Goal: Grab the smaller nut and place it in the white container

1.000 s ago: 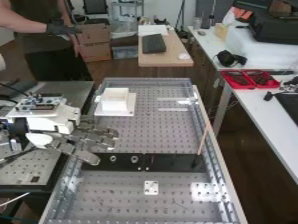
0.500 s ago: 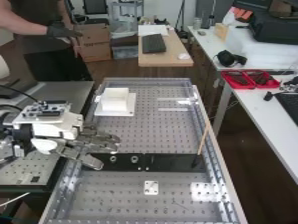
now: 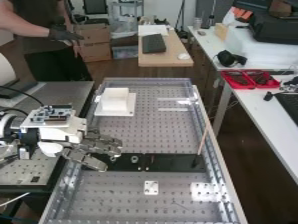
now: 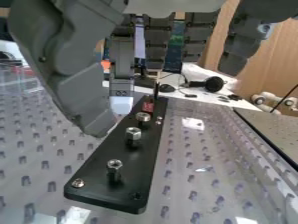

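A: Where is the robot hand?
B: In the high view, the robot hand (image 3: 101, 145) is left of the frame's centre, low down, reaching over the left end of a flat black bar (image 3: 171, 163).

A: Is it open or closed?
B: Its fingers are fairly straight and its thumb stands apart from them. They are clamped on nothing.

A: And the smaller nut?
B: The smaller nut (image 4: 114, 166) stands on the bar, the nearest of a row of round metal parts to the wrist camera. Beyond it come the larger nut (image 4: 133, 133) and then the bearing (image 4: 143, 117), all spaced apart.

A: Where is the white container?
B: The white container (image 3: 115, 102) is left of centre in the upper half of the high view, on a white plate (image 3: 127, 113) on the perforated bench (image 3: 159, 135), well apart from the bar.

A: Anything else nearby?
B: A thin stick (image 3: 203, 137) rises at a tilt by the bar's right end. Red trays (image 3: 249, 87) lie on a white table (image 3: 256, 103) at the upper right.
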`<state>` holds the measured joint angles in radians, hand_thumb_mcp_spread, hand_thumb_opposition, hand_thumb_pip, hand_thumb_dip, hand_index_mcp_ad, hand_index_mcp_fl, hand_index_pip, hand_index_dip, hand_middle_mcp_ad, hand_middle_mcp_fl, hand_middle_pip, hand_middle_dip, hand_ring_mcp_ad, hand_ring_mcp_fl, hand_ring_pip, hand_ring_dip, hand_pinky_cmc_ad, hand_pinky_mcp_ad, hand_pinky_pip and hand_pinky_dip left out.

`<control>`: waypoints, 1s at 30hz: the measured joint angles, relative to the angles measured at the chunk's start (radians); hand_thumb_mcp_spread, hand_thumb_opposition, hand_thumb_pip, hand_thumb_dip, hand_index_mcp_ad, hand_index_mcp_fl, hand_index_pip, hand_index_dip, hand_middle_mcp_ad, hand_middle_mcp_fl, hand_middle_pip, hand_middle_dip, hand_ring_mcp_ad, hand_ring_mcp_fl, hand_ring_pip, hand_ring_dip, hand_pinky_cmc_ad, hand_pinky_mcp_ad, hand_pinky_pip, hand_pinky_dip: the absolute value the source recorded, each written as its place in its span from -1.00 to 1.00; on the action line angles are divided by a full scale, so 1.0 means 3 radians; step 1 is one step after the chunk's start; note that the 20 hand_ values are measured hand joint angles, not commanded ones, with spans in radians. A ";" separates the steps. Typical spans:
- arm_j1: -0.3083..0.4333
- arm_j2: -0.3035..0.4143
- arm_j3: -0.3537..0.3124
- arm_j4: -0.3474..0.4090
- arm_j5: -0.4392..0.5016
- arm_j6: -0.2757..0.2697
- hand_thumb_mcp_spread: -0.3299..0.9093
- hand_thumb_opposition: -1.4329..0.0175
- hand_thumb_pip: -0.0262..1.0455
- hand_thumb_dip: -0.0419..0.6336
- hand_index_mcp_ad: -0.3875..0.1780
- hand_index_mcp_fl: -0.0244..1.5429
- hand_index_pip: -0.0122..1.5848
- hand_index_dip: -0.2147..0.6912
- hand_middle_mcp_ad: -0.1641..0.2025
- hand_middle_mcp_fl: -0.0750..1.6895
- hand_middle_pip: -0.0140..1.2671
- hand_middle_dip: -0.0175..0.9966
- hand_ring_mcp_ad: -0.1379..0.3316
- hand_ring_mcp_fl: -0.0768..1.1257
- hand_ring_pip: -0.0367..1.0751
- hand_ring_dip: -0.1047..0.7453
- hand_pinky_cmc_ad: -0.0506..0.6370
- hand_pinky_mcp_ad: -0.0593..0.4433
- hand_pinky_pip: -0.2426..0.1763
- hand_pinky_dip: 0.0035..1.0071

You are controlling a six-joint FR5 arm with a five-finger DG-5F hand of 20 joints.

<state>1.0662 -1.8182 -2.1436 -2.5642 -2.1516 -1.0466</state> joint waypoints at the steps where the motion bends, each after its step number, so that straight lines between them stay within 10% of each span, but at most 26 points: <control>1: 0.0004 -0.0013 0.0005 -0.0001 0.0013 0.0000 0.18 -0.21 0.49 -0.13 0.01 -0.98 0.89 0.07 0.03 -0.86 -0.77 -0.53 0.12 -0.87 -0.79 -0.52 0.25 0.40 -0.04 -0.64; 30: -0.0009 -0.0165 0.0100 -0.0040 0.0001 -0.0088 0.23 -0.21 0.45 -0.13 -0.04 -0.92 0.97 0.13 0.03 -0.79 -0.76 -0.50 0.06 -0.87 -0.79 -0.52 0.21 0.40 0.02 -0.65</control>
<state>1.0637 -1.8677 -2.1135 -2.5761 -2.1512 -1.0730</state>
